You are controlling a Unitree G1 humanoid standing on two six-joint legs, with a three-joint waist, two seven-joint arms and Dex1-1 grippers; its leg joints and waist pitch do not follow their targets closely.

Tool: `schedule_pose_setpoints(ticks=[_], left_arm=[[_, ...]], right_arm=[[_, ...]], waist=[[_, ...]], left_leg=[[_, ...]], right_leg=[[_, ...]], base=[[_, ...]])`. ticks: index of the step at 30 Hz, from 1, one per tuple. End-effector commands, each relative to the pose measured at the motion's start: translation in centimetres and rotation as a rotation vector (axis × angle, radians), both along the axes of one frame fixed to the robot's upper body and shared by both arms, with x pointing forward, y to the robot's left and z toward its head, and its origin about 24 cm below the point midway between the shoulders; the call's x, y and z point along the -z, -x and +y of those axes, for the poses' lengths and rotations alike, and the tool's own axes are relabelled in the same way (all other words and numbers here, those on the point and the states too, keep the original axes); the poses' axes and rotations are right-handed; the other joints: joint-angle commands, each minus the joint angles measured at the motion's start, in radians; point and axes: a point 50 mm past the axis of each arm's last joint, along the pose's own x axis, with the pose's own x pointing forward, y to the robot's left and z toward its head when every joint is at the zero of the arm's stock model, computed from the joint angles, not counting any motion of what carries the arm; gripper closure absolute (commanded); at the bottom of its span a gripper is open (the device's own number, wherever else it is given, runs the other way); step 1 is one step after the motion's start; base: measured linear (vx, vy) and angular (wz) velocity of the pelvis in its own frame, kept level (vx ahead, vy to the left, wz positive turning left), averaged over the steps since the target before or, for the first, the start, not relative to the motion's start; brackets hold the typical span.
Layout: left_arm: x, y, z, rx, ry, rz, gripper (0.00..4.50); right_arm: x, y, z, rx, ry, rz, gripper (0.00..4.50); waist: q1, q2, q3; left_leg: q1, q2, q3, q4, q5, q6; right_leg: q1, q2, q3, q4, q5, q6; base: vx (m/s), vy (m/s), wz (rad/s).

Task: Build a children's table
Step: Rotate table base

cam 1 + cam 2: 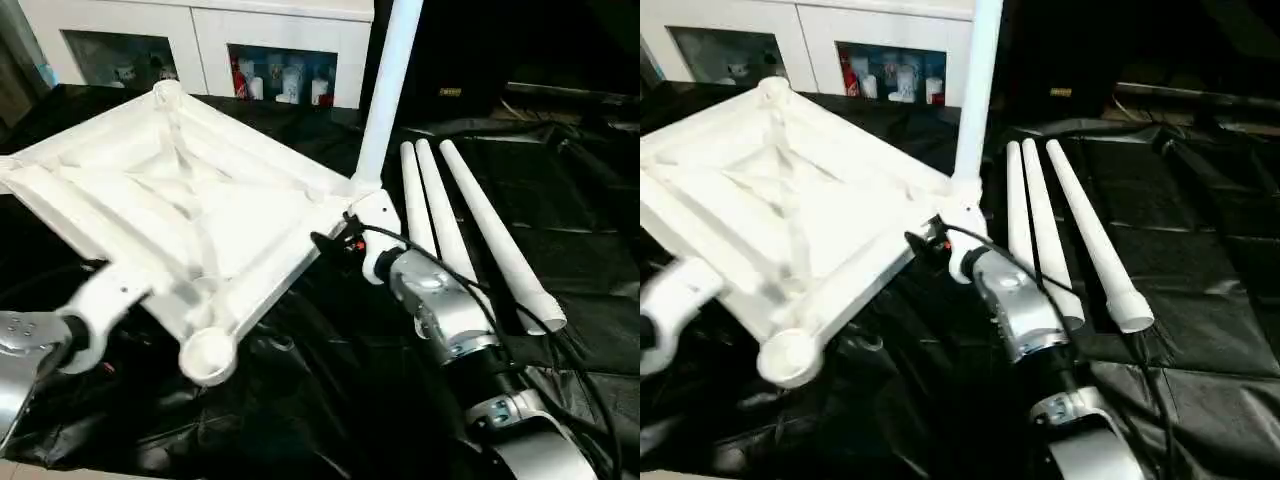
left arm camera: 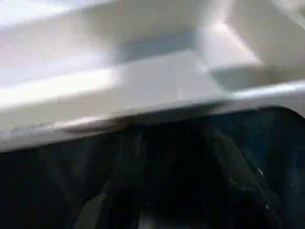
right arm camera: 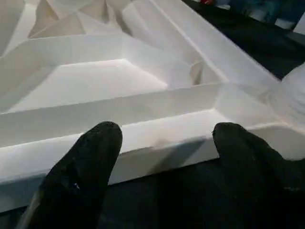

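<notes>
Top (image 1: 170,190) lies underside up on black sheet (image 1: 330,400), tilted, one leg (image 1: 385,90) already standing in far right corner socket. Three legs (image 1: 470,225) lie side by side on sheet, right of top. Step in hand, likely: fitting remaining legs.

Right gripper (image 3: 164,143) spread, fingers (image 3: 81,167) at top's rim, holding nothing. Left gripper (image 1: 70,335) at top's near left edge; partly open.

Next move calls for picking up loose leg, aligning with empty socket (image 1: 208,355).

Containers: cabinet (image 1: 200,45) behind, small items behind glass, too small to identify.
</notes>
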Motion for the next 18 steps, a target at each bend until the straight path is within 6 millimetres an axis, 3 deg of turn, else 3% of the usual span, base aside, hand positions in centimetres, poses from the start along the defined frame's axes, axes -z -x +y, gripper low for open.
schedule_pose_setpoints(ticks=[1,4,5,6,8,12,13,14,17,18], left_arm=[[-0.7,-0.2,-1.9,0.131,0.050,-0.031,2.64],[-1.6,0.1,-2.1,0.234,0.041,0.019,2.64],[-1.8,0.1,-2.0,0.240,0.038,0.026,2.38],[-2.3,0.0,-1.6,0.255,0.020,0.037,2.31],[-3.0,-0.2,-1.1,0.270,-0.017,0.044,2.16],[-4.6,-1.4,-0.3,0.353,-0.120,-0.008,1.84],[-5.0,-1.9,-0.3,0.390,-0.144,-0.020,1.80],[-5.0,-2.1,-0.5,0.416,-0.153,-0.031,1.72],[-4.5,-2.7,-1.3,0.540,-0.215,-0.027,1.44],[-4.4,-2.8,-1.5,0.568,-0.231,-0.025,1.39]], right_arm=[[-0.3,0.2,-0.3,0.002,-0.022,-0.004,1.00],[-1.0,0.4,-0.3,-0.047,-0.047,-0.030,1.00],[-1.1,0.4,-0.3,-0.059,-0.052,-0.034,1.00],[-1.6,0.6,-0.4,-0.087,-0.062,-0.043,1.00],[-2.1,0.7,-0.7,-0.124,-0.069,-0.055,1.00],[-3.4,1.4,-2.3,-0.258,-0.056,-0.083,1.00],[-3.8,1.9,-3.1,-0.322,-0.023,-0.085,1.00],[-3.9,2.1,-3.4,-0.354,-0.004,-0.083,1.00],[-4.4,3.3,-4.6,-0.486,0.079,-0.065,1.00],[-4.5,3.5,-4.8,-0.509,0.097,-0.061,1.00]], waist=[[-0.004,0.036,-0.077],[-0.002,0.043,-0.082],[-0.005,0.039,-0.081],[-0.004,0.044,-0.079],[-0.008,0.041,-0.078],[-0.001,0.052,-0.075],[0.001,0.057,-0.079],[0.004,0.052,-0.081],[0.010,0.060,-0.084],[0.009,0.056,-0.083]], left_leg=[[0.042,0.048,-0.029,-0.083,-0.324,-0.066],[0.043,0.046,-0.030,-0.080,-0.312,-0.068],[0.040,0.045,-0.029,-0.080,-0.307,-0.066],[0.040,0.044,-0.030,-0.080,-0.310,-0.066],[0.040,0.044,-0.027,-0.078,-0.314,-0.063],[0.047,0.044,-0.031,-0.078,-0.349,-0.063],[0.046,0.045,-0.031,-0.075,-0.328,-0.063],[0.045,0.044,-0.029,-0.072,-0.315,-0.059],[0.043,0.046,-0.030,-0.069,-0.304,-0.047],[0.042,0.045,-0.030,-0.070,-0.299,-0.040]], right_leg=[[0.031,-0.047,0.042,-0.063,-0.174,-0.175],[0.035,-0.045,0.040,-0.056,-0.139,-0.184],[0.036,-0.044,0.040,-0.053,-0.126,-0.190],[0.036,-0.043,0.039,-0.053,-0.128,-0.190],[0.037,-0.043,0.041,-0.054,-0.136,-0.190],[0.037,-0.042,0.041,-0.061,-0.186,-0.181],[0.038,-0.043,0.041,-0.056,-0.151,-0.184],[0.042,-0.042,0.041,-0.054,-0.130,-0.191],[0.048,-0.047,0.040,-0.051,-0.137,-0.205],[0.048,-0.046,0.040,-0.056,-0.136,-0.204]], base=[[0.000,0.000,0.00],[0.000,0.000,0.00],[0.000,0.000,0.00],[0.000,0.000,0.00],[0.000,0.000,0.00],[0.000,0.000,0.00],[0.000,0.000,0.00],[0.000,0.000,0.00],[0.000,0.000,0.00],[0.000,0.000,0.00]])
